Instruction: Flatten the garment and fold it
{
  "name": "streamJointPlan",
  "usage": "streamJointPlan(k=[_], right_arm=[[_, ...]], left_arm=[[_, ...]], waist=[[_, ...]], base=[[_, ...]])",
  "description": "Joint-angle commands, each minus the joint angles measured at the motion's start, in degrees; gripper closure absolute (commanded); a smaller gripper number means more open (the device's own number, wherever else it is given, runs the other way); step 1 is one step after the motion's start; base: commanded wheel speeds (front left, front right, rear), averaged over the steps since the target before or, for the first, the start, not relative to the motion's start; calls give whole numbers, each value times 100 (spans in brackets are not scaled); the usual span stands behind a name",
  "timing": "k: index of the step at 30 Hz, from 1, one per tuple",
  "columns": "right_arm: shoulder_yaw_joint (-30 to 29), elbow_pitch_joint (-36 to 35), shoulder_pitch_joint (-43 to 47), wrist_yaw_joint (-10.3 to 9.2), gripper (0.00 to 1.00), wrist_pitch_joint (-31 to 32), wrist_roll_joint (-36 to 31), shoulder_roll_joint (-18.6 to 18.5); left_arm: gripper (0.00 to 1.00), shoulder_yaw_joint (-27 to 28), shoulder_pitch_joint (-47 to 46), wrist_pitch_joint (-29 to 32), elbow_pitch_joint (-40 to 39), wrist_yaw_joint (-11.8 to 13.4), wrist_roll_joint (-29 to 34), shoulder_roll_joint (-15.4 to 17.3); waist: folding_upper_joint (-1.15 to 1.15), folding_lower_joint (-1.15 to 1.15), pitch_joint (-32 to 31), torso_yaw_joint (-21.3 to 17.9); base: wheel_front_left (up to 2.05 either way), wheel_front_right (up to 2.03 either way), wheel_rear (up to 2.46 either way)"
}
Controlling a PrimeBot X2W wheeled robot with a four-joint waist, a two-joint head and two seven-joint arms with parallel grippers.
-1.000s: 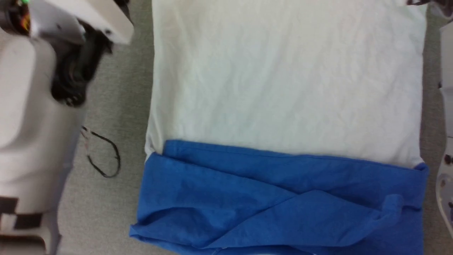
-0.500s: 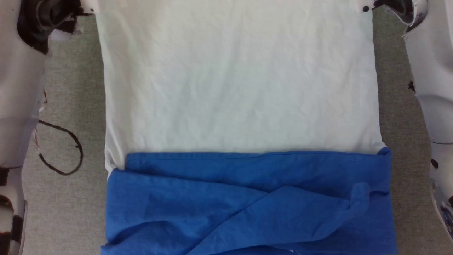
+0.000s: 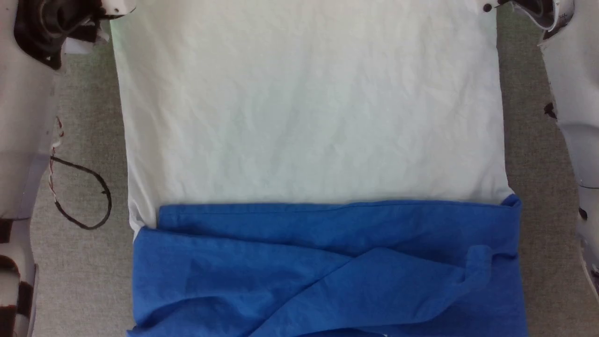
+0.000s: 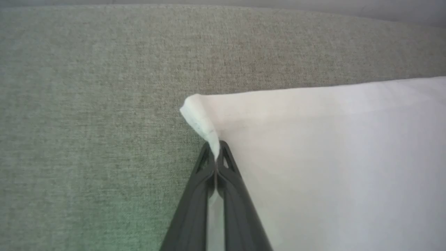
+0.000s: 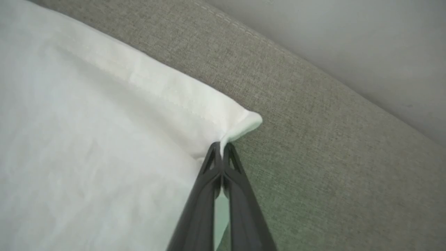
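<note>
The shirt (image 3: 309,117) lies spread on a grey woven surface (image 3: 84,281), straight ahead of the robot. Its white body is flat apart from fine creases. Both blue sleeves (image 3: 327,267) are folded in across the shirt's near end and cross each other in a band from one side edge to the other.

The left tool (image 4: 216,153) is closed on the shirt's far left corner. A small peak of white cloth stands up out of its tips. The right tool (image 5: 222,148) is closed on the far right corner, where the stitched hem bunches into the pinch. In the head view the pale left arm (image 3: 23,117) and right arm (image 3: 571,93) run alongside the shirt's two side edges. A thin black cable loop (image 3: 89,196) lies on the surface just off the shirt's left edge.

Flattening looks done, and so does tucking in the sleeves. The body fold has probably not begun, since the white panel lies in a single spread with no crease across it. With both hem corners pinched, the next step is likely to lift the far edge and carry it over toward the blue band, perhaps followed by a second fold to make it compact.
</note>
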Motion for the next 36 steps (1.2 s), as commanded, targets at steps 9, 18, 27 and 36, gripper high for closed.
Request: streamJointPlan(k=[9, 18, 27, 36], right_arm=[[-546, -27, -327, -5, 100, -824, -165, 68], [-1175, 146, -789, -5, 100, -1855, -506, 284], [-898, 291, -168, -5, 100, -2611, 3, 322], [-503, -221, 1539, -5, 100, -2998, 1361, 116]], left_arm=[[100, 173, -212, -1738, 53, -43, 549, 101], [100, 192, -786, -3459, 489, -146, 1081, 62], [100, 181, -299, -4204, 719, -855, 791, 8], [100, 293, 1292, -4714, 116, -1148, 325, 148]], waist=[[0, 1, -76, 38], [0, 1, -277, -1], [0, 1, -976, -60], [0, 1, -2337, -170]], base=[[0, 0, 0], [0, 0, 0], [0, 0, 0], [0, 0, 0]])
